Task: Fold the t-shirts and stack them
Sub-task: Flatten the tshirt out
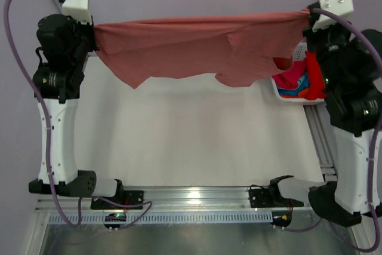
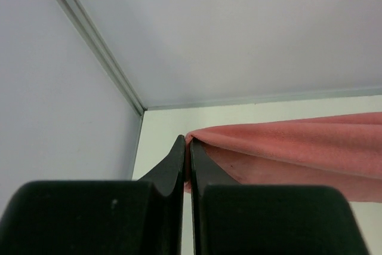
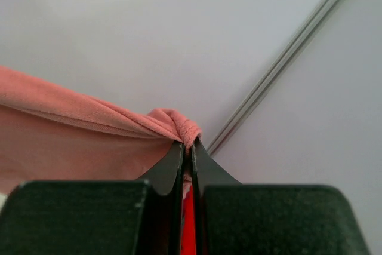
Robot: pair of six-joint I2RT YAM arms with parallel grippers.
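**Item 1: pink t-shirt** (image 1: 197, 49). It is held in the air along the far edge of the tabletop (image 1: 191, 141) and stretched left to right. Its lower part hangs in loose, uneven folds. It is neither laid flat nor folded.

**Item 2: left jaws.** Pinched tight on the shirt's left end, at the far left.

**Item 3: right jaws.** Pinched tight on the shirt's bunched right end, at the far right.

**Item 4: remaining t-shirts** (image 1: 295, 82). Red, blue and magenta cloth is heaped in the white basket (image 1: 279, 92) at the far right, partly hidden by the right arm (image 1: 352, 106). I cannot count them.

**Progress, as I judge it:** early. I see no folded shirt and no stack anywhere. This pink shirt needs spreading and folding, then each of the basket's shirts in turn.
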